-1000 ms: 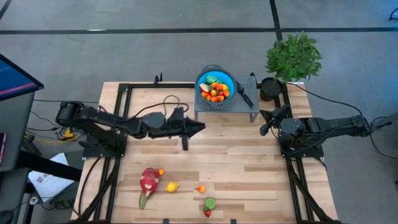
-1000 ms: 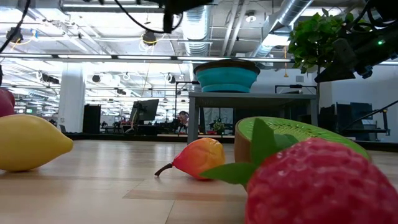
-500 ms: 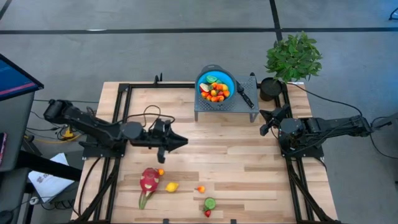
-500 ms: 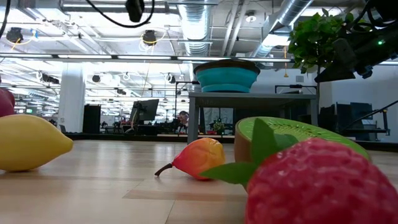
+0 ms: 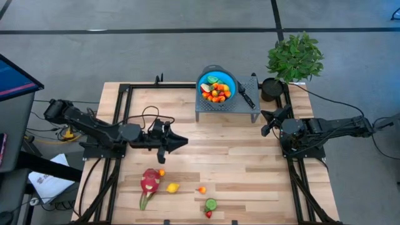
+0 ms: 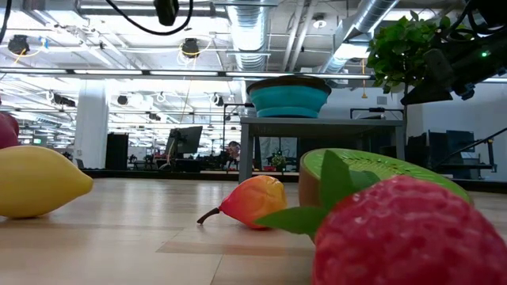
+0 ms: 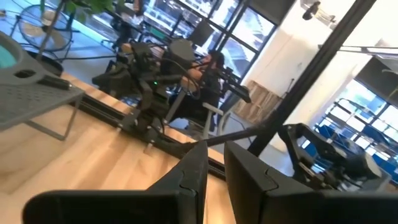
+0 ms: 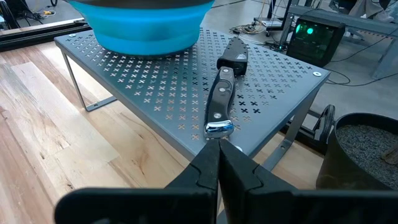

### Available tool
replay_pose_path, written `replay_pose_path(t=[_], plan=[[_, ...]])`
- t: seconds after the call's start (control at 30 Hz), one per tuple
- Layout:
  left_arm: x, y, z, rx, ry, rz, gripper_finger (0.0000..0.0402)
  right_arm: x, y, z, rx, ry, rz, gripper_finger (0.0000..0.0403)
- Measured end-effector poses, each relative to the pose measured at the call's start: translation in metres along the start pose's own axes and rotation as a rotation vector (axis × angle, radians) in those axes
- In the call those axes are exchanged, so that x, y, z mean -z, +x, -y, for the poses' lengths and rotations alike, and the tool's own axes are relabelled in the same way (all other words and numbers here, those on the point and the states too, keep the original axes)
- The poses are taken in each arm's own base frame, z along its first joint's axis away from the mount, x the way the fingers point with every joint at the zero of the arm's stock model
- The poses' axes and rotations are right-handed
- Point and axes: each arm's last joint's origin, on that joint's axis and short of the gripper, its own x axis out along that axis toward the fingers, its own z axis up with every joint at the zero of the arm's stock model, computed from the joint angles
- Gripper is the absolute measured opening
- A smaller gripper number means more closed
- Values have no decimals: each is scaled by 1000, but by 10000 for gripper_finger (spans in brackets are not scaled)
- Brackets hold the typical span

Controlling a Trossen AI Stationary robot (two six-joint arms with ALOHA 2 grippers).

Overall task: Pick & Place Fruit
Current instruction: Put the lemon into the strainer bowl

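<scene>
Loose fruit lies on the near half of the table: a pink dragon fruit (image 5: 149,182), a small orange fruit (image 5: 161,173), a lemon (image 5: 172,187), a small orange-red fruit (image 5: 202,190), a green kiwi half (image 5: 211,204) and a strawberry (image 5: 209,214). A blue bowl (image 5: 217,85) holding several small fruits stands on a grey perforated stand (image 5: 228,107) at the far middle. My left gripper (image 5: 185,141) hovers level over the table's left middle, its fingers (image 7: 242,171) a narrow gap apart with nothing between them. My right gripper (image 8: 217,146) waits shut at the right, pointing at the stand.
A black-handled knife (image 8: 221,102) lies on the stand beside the bowl. A potted plant (image 5: 295,57) stands at the far right corner. Black frame rails (image 5: 119,125) run along the table's sides. Bare wood lies between the stand and the loose fruit.
My left gripper has drawn back from beside the stand toward the table's left and near edges, rolling a little about its own axis; it holds nothing. It has hardly moved in the last half second. No fruit has shifted.
</scene>
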Motion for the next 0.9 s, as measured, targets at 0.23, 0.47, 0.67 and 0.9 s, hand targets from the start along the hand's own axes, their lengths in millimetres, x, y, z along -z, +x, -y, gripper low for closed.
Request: replay_pose_path(t=[0.23,0.47,0.67,0.9], plan=[[-1,0,-1,-6,2,3,48,0,0,0,0,0,0,0],[-1,0,-2,-7,110,2,48,0,0,0,-1,0,0,0],[-1,1,-1,-6,181,2,48,0,0,0,-2,0,-1,0],[-1,1,-1,-7,188,2,48,0,0,0,-3,0,-1,0]])
